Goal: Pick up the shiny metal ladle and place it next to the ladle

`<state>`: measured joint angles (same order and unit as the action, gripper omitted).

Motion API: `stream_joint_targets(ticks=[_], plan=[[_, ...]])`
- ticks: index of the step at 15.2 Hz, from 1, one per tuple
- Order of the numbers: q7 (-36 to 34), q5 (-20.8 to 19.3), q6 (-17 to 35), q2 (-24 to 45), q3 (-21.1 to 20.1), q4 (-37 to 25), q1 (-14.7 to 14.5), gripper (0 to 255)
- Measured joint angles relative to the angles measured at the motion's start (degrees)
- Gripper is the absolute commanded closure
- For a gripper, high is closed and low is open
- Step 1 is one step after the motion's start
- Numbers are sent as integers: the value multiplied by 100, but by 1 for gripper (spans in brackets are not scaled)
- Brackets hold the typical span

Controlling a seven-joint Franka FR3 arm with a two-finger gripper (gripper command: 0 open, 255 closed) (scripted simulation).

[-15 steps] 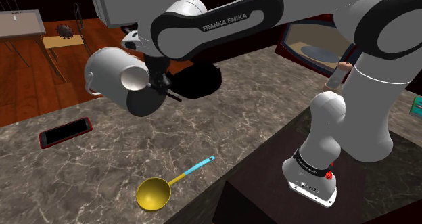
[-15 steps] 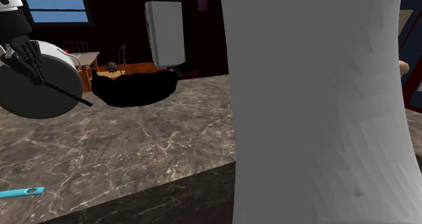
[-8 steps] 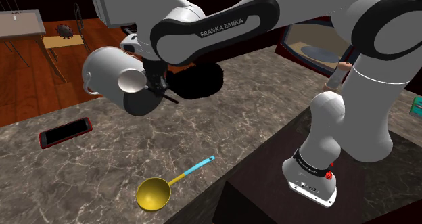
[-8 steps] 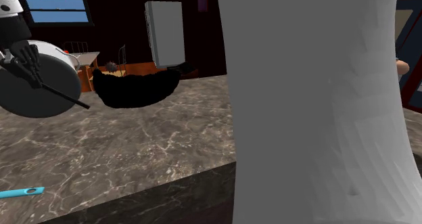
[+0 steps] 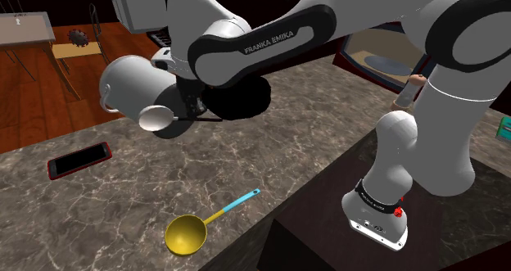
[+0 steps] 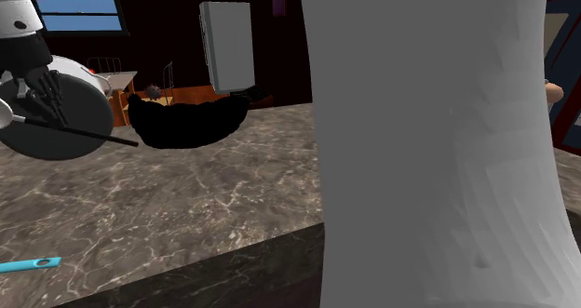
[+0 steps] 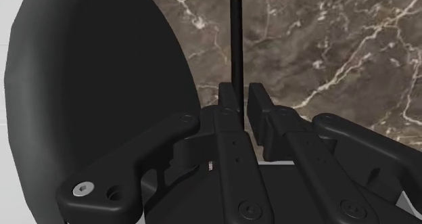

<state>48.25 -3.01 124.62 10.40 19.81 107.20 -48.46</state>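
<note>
Now | claw (image 7: 241, 99) pinching white-bowled ladle (image 5: 154, 118) by thin handle | above counter (image 5: 327, 130)

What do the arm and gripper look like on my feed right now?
The arm is built of rounded white links with dark joint bands; one band carries white FRANKA EMIKA lettering. Near its foot sit a black ring and a small red spot. The gripper is all black: two blocky fingers on a body dotted with round screw heads.
</note>
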Motion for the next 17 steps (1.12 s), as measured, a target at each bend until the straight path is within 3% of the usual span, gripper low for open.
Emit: stream_joint_targets(ticks=[3,4,5,11,17], plan=[[-163,-32,288,109,-58,168,-32,255],[-66,14,106,459,-55,-6,28,255],[-54,-14,101,557,-40,111,44,0],[-38,-32,108,689,-28,202,68,0],[-132,-108,-443,437,-38,-95,-33,0]])
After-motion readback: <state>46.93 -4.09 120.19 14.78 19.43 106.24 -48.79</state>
